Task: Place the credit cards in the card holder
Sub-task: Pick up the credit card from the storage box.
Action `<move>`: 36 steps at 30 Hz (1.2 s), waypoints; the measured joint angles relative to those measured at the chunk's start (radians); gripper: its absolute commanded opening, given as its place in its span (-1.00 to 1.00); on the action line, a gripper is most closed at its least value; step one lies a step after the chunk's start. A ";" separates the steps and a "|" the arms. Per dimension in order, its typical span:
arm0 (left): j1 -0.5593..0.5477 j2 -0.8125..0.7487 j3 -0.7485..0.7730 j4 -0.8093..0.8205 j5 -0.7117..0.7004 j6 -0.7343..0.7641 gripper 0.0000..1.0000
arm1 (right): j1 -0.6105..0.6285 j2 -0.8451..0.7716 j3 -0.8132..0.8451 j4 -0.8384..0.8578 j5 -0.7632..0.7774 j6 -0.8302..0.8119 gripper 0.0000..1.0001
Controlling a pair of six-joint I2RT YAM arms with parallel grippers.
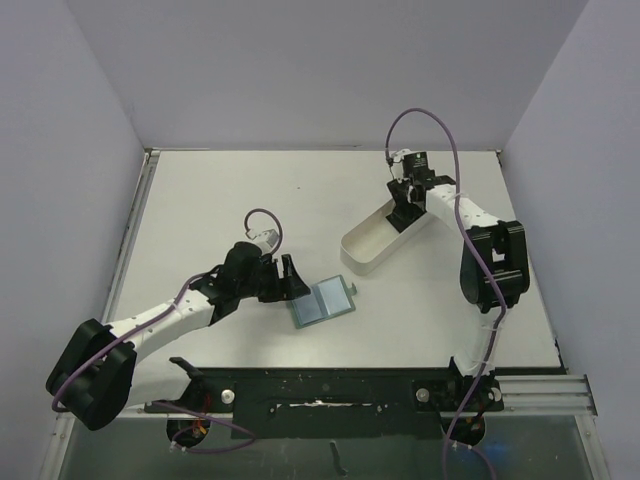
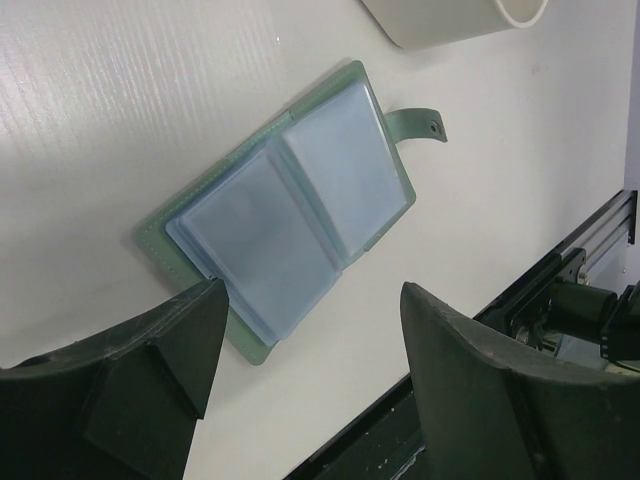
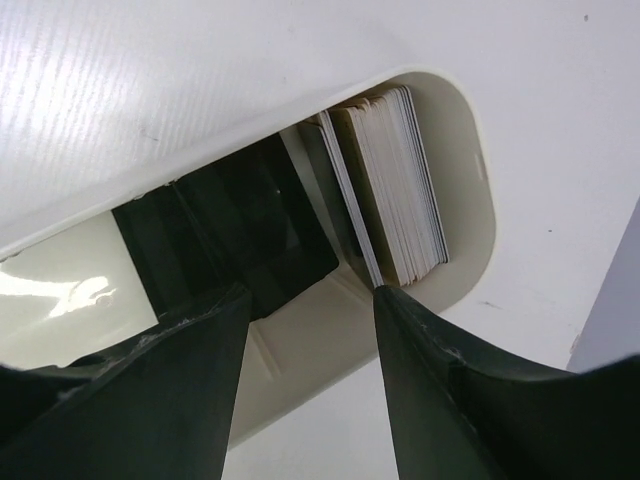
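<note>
- Your left gripper [image 1: 290, 280] has its jaws spread wide, and the card holder [image 1: 323, 303] lies just past the fingertips on the side towards the tray [image 1: 360, 255].
- In the left wrist view, the card holder [image 2: 290, 200] lies open and flat on the table [image 2: 120, 100], with the bluish pockets facing up. One corner of it runs under the tip of one of the fingers [image 2: 190, 330]. You cannot tell from here whether they touch.
- The left gripper [image 2: 312, 310] hangs over the holder's near edge and grips nothing.
- The snap tab [image 2: 420, 122] sticks out from the holder's edge on the side nearer the tray [image 2: 450, 25]. The holder and the tray lie close but apart.
- Your right gripper [image 1: 405, 205] reaches down into the far end of the tray, well away from the holder.
- In the right wrist view, the right gripper [image 3: 310, 300] has its jaws apart, with the tray's floor showing between them.
- The credit cards [image 3: 395, 190] stand on edge in a tight stack against the rounded end of the tray [image 3: 470, 180], just beyond one fingertip (pale edges are showing).
- Dark cards [image 3: 250, 225] lie flat on the tray's floor beside that stack, just ahead of the other finger.
</note>
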 measured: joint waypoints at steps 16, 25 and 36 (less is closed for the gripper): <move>0.018 0.000 -0.013 0.005 0.011 0.000 0.39 | -0.012 0.091 0.029 0.087 0.095 -0.105 -0.12; 0.019 -0.002 -0.024 0.004 0.012 -0.003 0.38 | -0.018 0.121 0.029 0.125 0.139 -0.139 -0.43; 0.019 -0.010 -0.035 0.006 0.012 -0.014 0.38 | -0.021 0.121 0.029 0.153 0.155 -0.170 -0.89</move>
